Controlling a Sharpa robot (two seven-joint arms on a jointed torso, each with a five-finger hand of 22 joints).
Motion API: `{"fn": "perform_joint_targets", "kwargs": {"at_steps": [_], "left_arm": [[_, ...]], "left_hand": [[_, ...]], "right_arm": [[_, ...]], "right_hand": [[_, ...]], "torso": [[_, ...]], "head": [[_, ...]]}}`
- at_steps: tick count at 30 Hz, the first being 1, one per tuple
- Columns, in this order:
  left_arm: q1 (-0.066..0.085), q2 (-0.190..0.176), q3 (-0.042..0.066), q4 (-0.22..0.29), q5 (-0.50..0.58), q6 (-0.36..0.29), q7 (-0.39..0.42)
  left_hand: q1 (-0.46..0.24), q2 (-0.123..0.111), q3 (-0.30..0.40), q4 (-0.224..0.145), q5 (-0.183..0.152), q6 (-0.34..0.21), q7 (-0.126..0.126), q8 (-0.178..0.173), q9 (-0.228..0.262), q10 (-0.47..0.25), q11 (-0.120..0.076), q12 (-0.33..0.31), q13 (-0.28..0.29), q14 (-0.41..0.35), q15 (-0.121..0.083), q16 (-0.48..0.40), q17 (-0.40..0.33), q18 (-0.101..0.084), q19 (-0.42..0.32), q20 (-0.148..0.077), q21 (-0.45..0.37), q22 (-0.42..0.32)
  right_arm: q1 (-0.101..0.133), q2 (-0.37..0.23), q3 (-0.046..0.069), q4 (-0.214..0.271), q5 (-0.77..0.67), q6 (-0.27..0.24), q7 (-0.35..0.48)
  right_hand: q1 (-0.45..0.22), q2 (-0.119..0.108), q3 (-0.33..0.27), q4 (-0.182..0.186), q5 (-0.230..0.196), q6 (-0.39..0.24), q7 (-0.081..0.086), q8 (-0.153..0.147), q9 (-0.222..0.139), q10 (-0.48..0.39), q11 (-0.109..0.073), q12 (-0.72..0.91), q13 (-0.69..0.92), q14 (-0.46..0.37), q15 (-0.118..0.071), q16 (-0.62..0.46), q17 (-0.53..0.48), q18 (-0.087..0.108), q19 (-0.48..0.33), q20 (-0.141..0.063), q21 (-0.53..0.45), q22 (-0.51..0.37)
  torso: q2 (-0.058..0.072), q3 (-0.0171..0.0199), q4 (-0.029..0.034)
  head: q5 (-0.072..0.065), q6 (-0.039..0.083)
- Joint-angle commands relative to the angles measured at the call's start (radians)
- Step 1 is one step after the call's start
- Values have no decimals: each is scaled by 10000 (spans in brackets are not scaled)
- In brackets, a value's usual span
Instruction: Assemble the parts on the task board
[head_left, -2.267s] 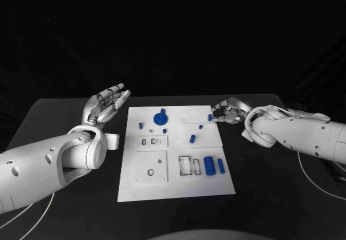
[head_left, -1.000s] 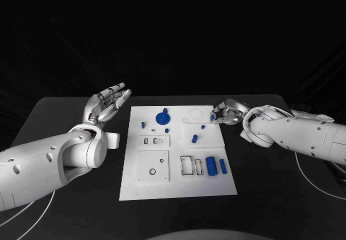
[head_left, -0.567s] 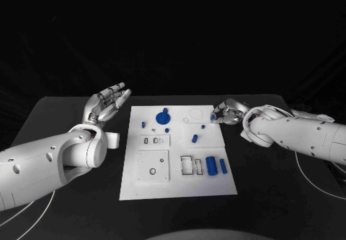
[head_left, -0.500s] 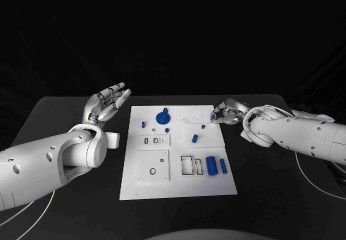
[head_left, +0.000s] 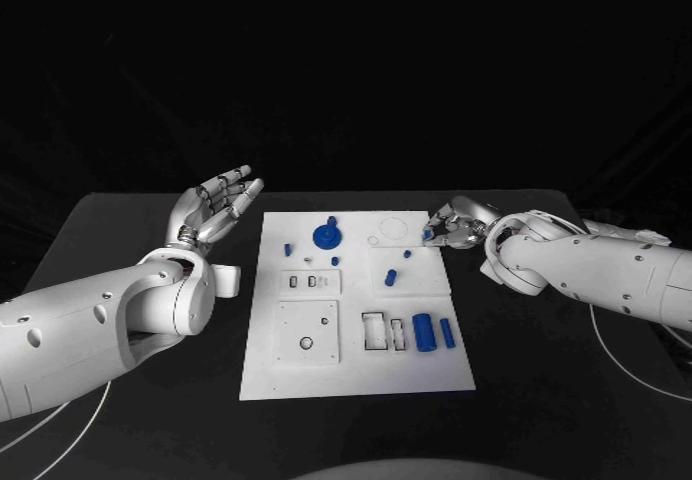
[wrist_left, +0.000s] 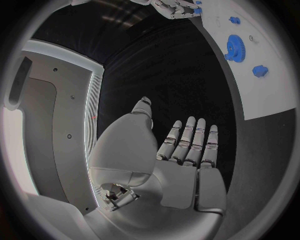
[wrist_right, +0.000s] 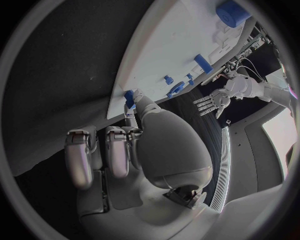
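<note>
The white task board (head_left: 433, 375) lies in the middle of the black table. On it are a blue gear (head_left: 326, 237), a blue cylinder (head_left: 423, 332), a blue bar (head_left: 446, 333) and several small blue pieces such as the peg (head_left: 388, 277). My right hand (head_left: 457, 225) sits at the board's far right corner and pinches a small blue part (head_left: 428, 235) between its fingertips. The right wrist view shows that part (wrist_right: 129, 97) at the tips of the curled hand (wrist_right: 125, 150), beside the board's edge (wrist_right: 169, 45). My left hand (head_left: 216, 208) is raised left of the board, fingers straight, holding nothing; its bare palm (wrist_left: 181, 160) shows in the left wrist view.
Rectangular and round recesses (head_left: 307, 332) mark the board's near half. Black table (head_left: 548, 380) stretches to both sides of the board. A thin white cable (head_left: 635, 370) trails under my right arm.
My right hand with the small blue part has shifted slightly at the board's far right corner. The left hand has stayed raised and still.
</note>
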Motion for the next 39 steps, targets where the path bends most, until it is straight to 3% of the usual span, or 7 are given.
{"fn": "perform_joint_targets", "kwargs": {"at_steps": [1,6,11,21,29,39], "left_arm": [[6,26,7,3,-66,118,90],[4,59,6,-61,-66,131,89],[0,90,4,-95,-66,138,88],[-8,151,3,-121,-66,140,91],[-8,191,2,-143,-66,145,85],[-8,234,2,-157,-66,171,91]], "left_hand": [[-33,92,54,-11,18,-10,1185,59,6,-1,53,24,-8,-56,22,61,7,165,-92,4,26,-15],[-33,92,54,-11,18,-10,1185,59,6,-1,53,24,-8,-56,22,61,7,165,-92,4,26,-15],[-33,92,54,-11,18,-10,1185,59,6,-1,53,24,-8,-56,22,61,7,165,-92,4,26,-15],[-24,98,48,-13,18,-8,1185,60,6,-4,53,25,-8,-58,23,63,7,165,-97,5,28,-16],[-24,98,48,-13,18,-8,1185,60,6,-4,53,25,-8,-58,23,63,7,165,-97,5,28,-16],[-24,98,48,-13,18,-8,1185,60,6,-4,53,25,-8,-58,23,63,7,165,-97,5,28,-16]], "right_arm": [[-16,-14,-10,146,409,-550,272],[99,-9,1,624,986,-1151,655],[356,177,14,1164,1091,-1218,691],[615,843,38,2077,-10,-508,-652],[720,1291,47,2605,-795,98,-1501],[672,1888,48,2730,-1613,217,-2436]], "right_hand": [[55,105,-37,1,-28,515,-217,265,125,1048,60,0,2623,1078,75,41,2631,-66,1047,4,45,2631],[73,78,-71,-7,-18,585,-172,262,120,1048,96,0,2623,1078,101,41,2631,-66,1047,25,45,2631],[97,59,-85,-22,-2,600,-139,244,110,1048,122,0,2623,1078,121,41,2631,-66,1047,40,45,2631],[197,85,-89,-76,129,678,-18,181,77,1048,220,0,2623,1078,227,41,2631,-66,1047,120,45,2631],[114,63,-161,-36,113,664,64,88,31,1048,291,0,2623,1078,355,41,2631,-66,1047,216,45,2631],[81,58,-195,-36,147,702,140,26,-2,1048,362,0,2623,1078,457,41,2631,-66,1047,309,45,2631]], "torso": [[-12,7,6],[-41,10,-14],[-44,16,-4],[-48,-13,15],[-41,-3,-11],[-41,15,-18]], "head": [[31,29],[113,23],[210,1],[427,-100],[646,-252],[732,-266]]}}
